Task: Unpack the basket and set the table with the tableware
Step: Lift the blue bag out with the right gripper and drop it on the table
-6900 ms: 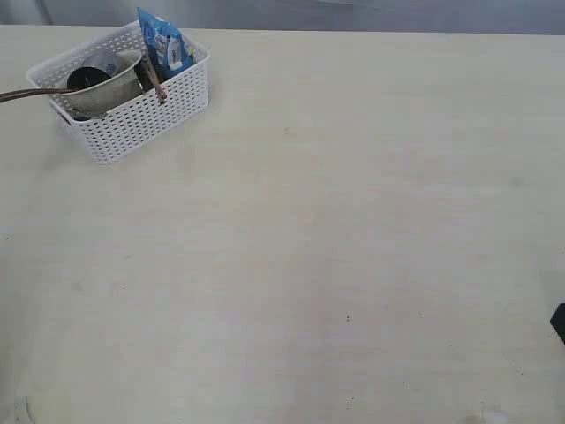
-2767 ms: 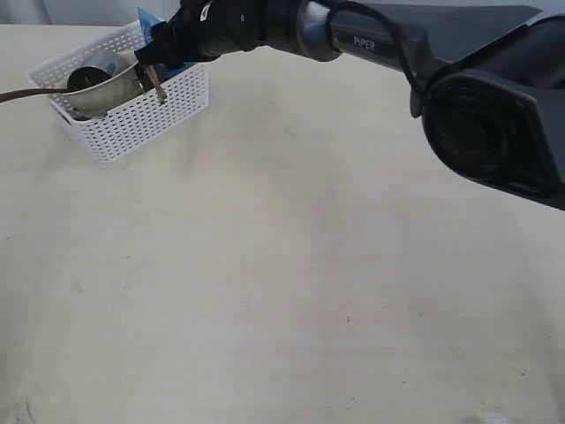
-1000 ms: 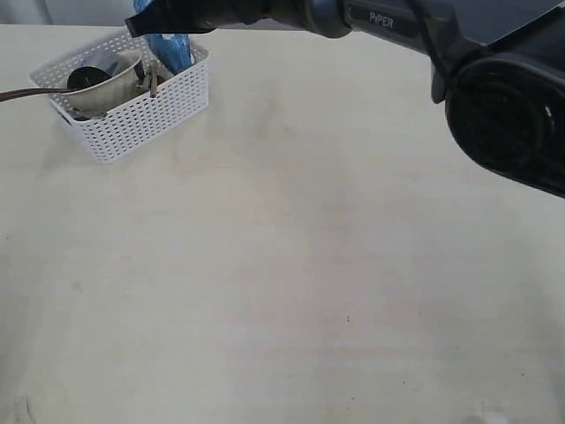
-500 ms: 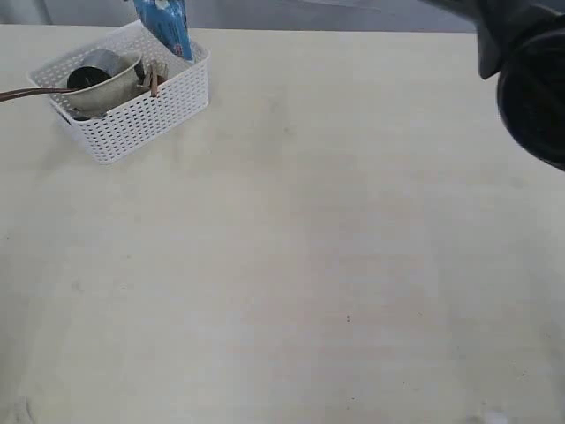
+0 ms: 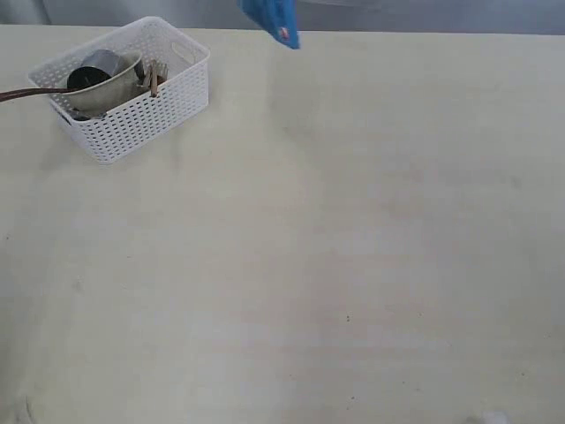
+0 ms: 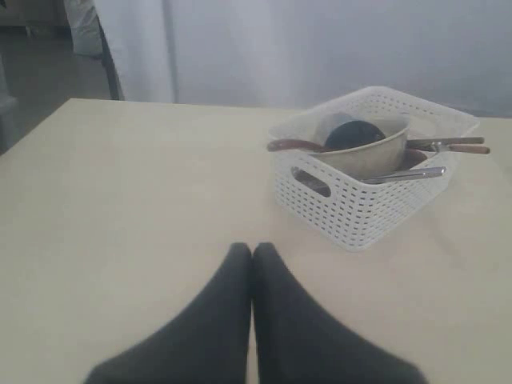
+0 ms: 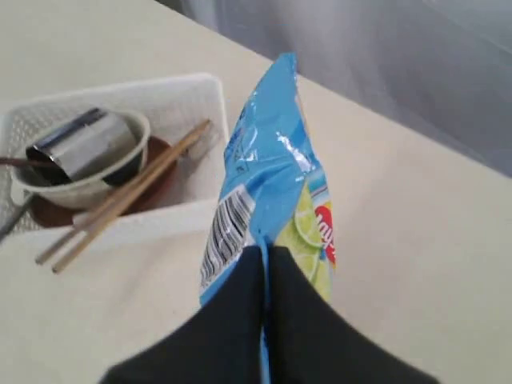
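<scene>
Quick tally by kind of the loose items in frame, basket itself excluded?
Bowl: 1
Cup: 1
Chopsticks: 2
Brown-handled utensil: 1
Silver-handled utensil: 1
Snack bag: 1
Dish under the bowl: 1
Total: 8

Left black pincer (image 6: 252, 262) closed tip to tip on nothing, held low over the pale cream wood-look table (image 6: 120, 200). Right black pincer (image 7: 266, 276) pinched tight on one end of a glossy blue plastic snack bag (image 7: 268, 176), high above the table, near 12 o'clock in the exterior view.
</scene>
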You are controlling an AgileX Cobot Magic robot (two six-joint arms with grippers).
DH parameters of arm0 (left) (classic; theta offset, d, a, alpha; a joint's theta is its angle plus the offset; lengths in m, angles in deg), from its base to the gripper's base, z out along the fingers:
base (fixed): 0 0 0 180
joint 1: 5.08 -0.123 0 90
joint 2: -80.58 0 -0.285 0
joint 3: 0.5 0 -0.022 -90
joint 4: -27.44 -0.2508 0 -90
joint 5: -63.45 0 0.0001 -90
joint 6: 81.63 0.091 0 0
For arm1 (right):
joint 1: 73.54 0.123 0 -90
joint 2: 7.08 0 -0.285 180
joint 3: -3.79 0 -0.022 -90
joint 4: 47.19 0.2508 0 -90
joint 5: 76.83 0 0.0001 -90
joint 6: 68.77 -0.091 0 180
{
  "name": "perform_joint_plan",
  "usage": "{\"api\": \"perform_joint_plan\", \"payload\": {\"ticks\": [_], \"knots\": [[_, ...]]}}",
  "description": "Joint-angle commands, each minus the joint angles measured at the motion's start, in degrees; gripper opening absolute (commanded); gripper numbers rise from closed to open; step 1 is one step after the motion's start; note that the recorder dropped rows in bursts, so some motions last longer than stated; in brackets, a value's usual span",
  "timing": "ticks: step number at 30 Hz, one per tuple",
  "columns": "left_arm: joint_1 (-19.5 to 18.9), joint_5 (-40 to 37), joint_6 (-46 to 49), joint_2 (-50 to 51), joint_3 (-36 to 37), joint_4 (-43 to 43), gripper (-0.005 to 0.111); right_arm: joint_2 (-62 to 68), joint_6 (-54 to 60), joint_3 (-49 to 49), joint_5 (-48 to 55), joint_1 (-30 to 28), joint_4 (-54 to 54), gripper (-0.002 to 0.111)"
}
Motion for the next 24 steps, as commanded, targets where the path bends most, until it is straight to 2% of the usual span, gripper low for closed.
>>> {"api": "perform_joint_plan", "payload": {"ticks": [1,5,8,16,24], "knots": [[-0.1,0.2,0.0,-0.2,0.4,0.0,0.0,-9.3,9.5,-12.9,-0.9,-8.3,10.6,0.0],[-0.1,0.2,0.0,-0.2,0.4,0.0,0.0,-15.5,17.9,-23.5,-5.9,-17.2,28.8,0.0],[-0.1,0.2,0.0,-0.2,0.4,0.0,0.0,-16.4,26.0,-26.6,0.0,-21.7,36.8,0.0],[-0.1,0.2,0.0,-0.2,0.4,0.0,0.0,-10.4,35.0,-26.3,23.7,-26.2,36.9,0.0],[-0.1,0.2,0.0,-0.2,0.4,0.0,0.0,0.6,37.1,-24.9,23.7,-28.1,36.8,0.0]]}}
